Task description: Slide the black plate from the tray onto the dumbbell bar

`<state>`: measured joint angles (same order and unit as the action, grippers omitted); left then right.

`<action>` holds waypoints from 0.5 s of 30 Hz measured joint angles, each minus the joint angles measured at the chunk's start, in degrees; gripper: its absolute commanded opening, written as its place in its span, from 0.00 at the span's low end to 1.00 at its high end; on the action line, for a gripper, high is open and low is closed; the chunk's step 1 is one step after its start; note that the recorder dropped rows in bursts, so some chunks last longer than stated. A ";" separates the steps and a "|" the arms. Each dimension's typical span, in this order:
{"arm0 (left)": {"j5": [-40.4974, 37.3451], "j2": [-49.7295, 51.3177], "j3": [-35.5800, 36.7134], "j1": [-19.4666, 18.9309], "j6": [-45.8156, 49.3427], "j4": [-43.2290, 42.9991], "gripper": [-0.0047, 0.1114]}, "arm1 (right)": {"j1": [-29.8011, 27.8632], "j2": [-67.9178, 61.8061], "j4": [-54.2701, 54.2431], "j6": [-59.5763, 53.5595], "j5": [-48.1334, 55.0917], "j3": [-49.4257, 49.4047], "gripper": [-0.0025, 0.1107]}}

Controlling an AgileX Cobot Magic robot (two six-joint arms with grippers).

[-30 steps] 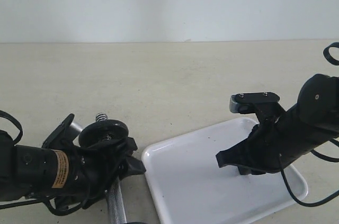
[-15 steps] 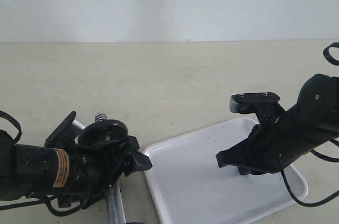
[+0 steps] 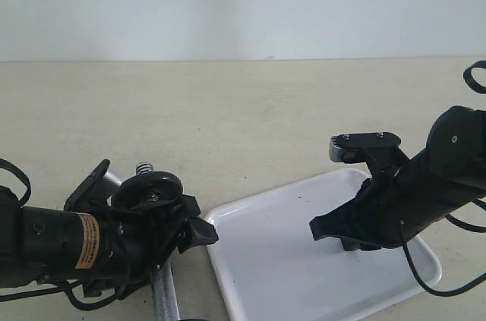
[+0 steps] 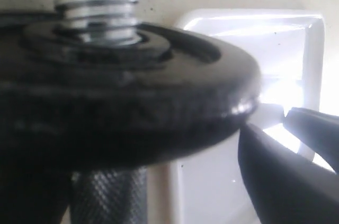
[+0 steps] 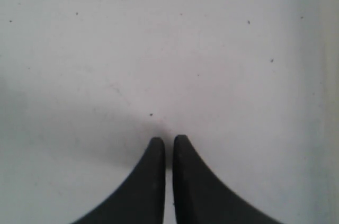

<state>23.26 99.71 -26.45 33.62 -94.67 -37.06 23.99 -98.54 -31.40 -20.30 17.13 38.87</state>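
Observation:
The black plate (image 3: pixel 149 187) sits on the dumbbell bar (image 3: pixel 163 297), left of the tray (image 3: pixel 281 275). The bar's threaded end (image 3: pixel 144 168) sticks up through the plate's hole. In the left wrist view the black plate (image 4: pixel 132 91) fills most of the picture, with the threaded end (image 4: pixel 95 1) above it and the knurled part of the dumbbell bar (image 4: pixel 106 197) below. My left gripper (image 3: pixel 149 206) is open, its jaws on either side of the plate. One of its fingers (image 4: pixel 280 181) stands just off the rim. My right gripper (image 3: pixel 326 228) (image 5: pixel 168 142) hangs shut and empty over the white tray (image 5: pixel 159 49).
The tray's near corner (image 4: pixel 249 49) lies close beside the bar. The beige tabletop (image 3: pixel 228 108) runs back to a white wall. A black cable loop (image 3: pixel 474 76) hangs at the right edge.
The left gripper's tray-side finger has swung outward, away from the plate's rim, and the plate still sits on the bar. The right arm has not moved.

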 measured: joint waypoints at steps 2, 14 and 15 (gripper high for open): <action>-0.29 -0.08 -0.13 0.00 0.10 -0.94 0.69 | 0.00 0.00 0.00 0.00 0.14 0.00 0.05; -21.55 -11.83 0.20 -0.35 0.32 -8.35 0.69 | 0.00 0.00 0.00 0.00 0.65 0.00 0.05; -22.20 -13.87 0.20 -0.45 0.32 -8.35 0.69 | 0.00 0.00 0.00 0.00 0.65 0.00 0.05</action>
<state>1.07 85.85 -26.25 33.17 -94.35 -45.40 23.99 -98.54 -31.40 -20.30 17.78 38.87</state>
